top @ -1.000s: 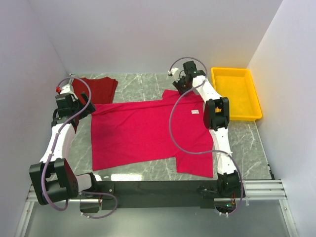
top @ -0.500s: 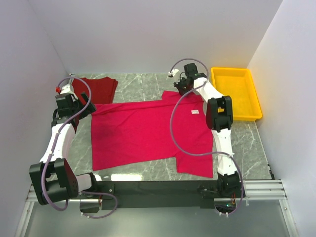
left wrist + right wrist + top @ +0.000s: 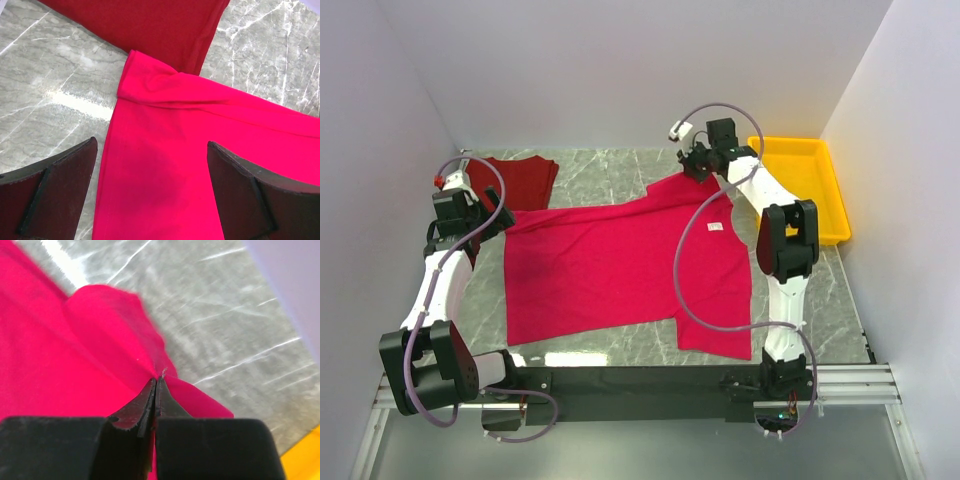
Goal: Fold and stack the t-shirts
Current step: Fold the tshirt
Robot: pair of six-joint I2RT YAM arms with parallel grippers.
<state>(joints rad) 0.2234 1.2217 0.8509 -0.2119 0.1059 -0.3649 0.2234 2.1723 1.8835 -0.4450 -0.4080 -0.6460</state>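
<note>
Far back, right gripper outstretched, pinching pink t-shirt

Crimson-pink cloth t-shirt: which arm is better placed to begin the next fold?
Right. The right claw is shut on the far right corner of the crimson-pink cloth t-shirt, pinching cloth. The left claw hangs open above the far left corner, gripping nothing.

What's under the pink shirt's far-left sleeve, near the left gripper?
The brick-red t-shirt: its near edge runs beneath the sleeve of the pink t-shirt. Beside it lies bare marble table. How far the red cloth reaches underneath is covered.
</note>
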